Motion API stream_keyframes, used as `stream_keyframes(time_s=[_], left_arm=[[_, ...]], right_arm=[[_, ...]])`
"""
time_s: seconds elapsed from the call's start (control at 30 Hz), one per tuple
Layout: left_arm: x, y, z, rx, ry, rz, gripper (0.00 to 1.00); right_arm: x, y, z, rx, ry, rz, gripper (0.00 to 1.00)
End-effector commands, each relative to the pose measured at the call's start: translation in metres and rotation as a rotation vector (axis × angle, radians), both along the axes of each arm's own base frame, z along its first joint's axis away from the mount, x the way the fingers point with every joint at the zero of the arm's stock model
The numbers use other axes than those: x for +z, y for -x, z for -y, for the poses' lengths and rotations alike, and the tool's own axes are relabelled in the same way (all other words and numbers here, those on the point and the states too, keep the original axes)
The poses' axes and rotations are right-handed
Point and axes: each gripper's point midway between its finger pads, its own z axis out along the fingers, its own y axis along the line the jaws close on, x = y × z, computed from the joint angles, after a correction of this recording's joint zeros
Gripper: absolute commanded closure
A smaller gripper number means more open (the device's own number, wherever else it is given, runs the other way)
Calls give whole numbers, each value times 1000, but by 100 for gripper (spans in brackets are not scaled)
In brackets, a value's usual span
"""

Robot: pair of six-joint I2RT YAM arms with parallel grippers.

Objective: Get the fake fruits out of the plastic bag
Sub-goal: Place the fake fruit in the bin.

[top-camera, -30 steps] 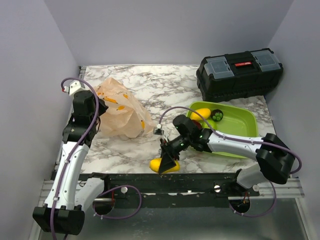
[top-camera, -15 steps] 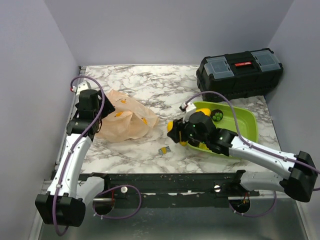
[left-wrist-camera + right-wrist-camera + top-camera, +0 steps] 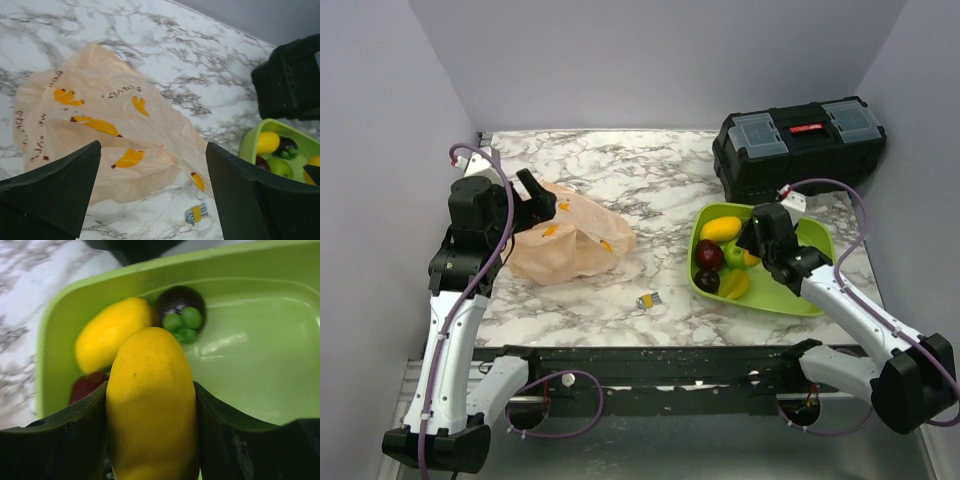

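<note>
The peach-orange plastic bag lies slumped on the marble at the left, and I cannot see into it. My left gripper hovers over its left end, open and empty; in the left wrist view the bag shows between the spread fingers. My right gripper is shut on a yellow oval fake fruit above the tray. In the tray lie another yellow fruit, a dark red one, a green apple and a dark round one.
A black toolbox stands at the back right, just behind the lime-green tray. A small yellow-and-grey clip lies on the marble between bag and tray, and shows near the bag's edge as the clip.
My left gripper opened, let go of the bag and drew back a little; the bag sagged flatter. My right arm carried the yellow fruit from the table's front edge to over the tray.
</note>
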Motion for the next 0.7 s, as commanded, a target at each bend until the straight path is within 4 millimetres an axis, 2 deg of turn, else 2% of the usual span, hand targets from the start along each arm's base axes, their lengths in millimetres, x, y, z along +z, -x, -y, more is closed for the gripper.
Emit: stream_keyframes(time_s=[0.0, 0.17, 0.43, 0.6, 0.67], left_arm=[[28, 19, 45, -278, 79, 69, 15], [31, 28, 65, -393, 131, 64, 13], [19, 34, 78, -450, 184, 24, 11], [22, 40, 86, -493, 222, 34, 11], [25, 41, 90, -513, 244, 38, 11]], right_arm=[[-34, 15, 38, -167, 4, -99, 95], [-51, 20, 57, -246, -1, -157, 92], [-77, 41, 51, -286, -119, -251, 93], [-102, 61, 54, -354, -185, -262, 79], [-106, 62, 53, -359, -197, -267, 79]])
